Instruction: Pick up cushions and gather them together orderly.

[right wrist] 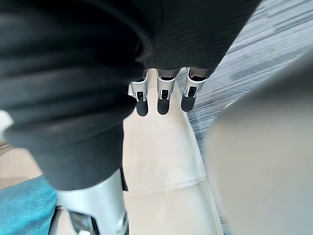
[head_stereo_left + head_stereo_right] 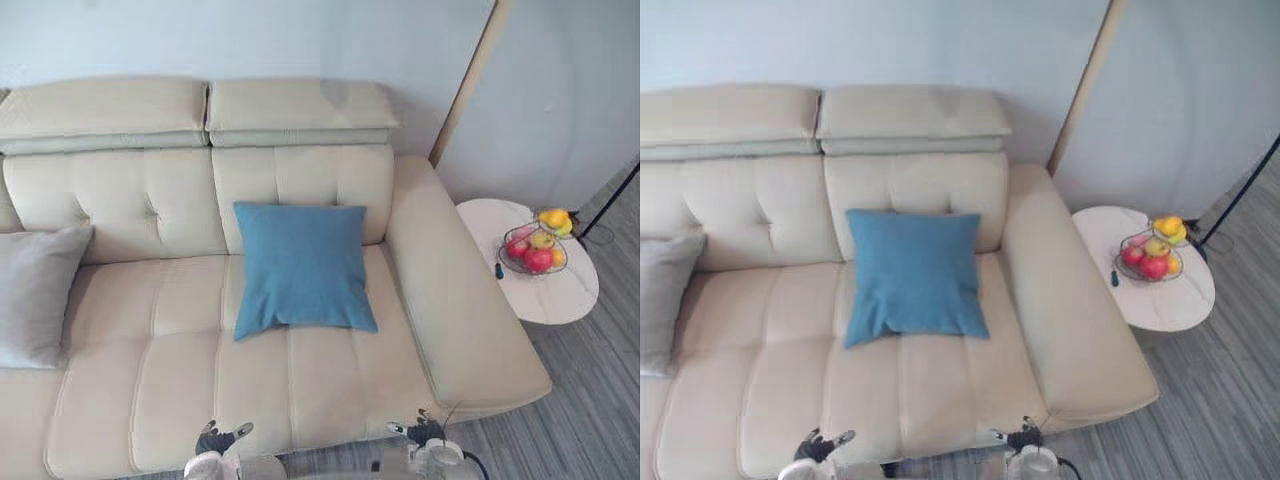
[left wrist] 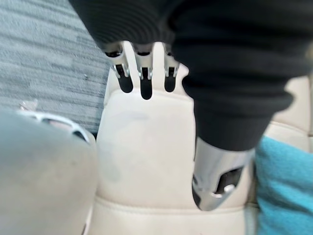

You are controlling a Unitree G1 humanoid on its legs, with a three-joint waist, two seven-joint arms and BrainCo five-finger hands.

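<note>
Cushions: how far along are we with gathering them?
Done: nothing yet. The blue cushion leans on the sofa back, the grey cushion sits apart at the sofa's left end. In hand: nothing; the left hand and right hand hang open at the front edge. Still to do: carry one cushion beside the other.

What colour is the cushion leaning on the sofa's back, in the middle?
Plain blue, no pattern. The cushion shows best in the left eye view.
</note>
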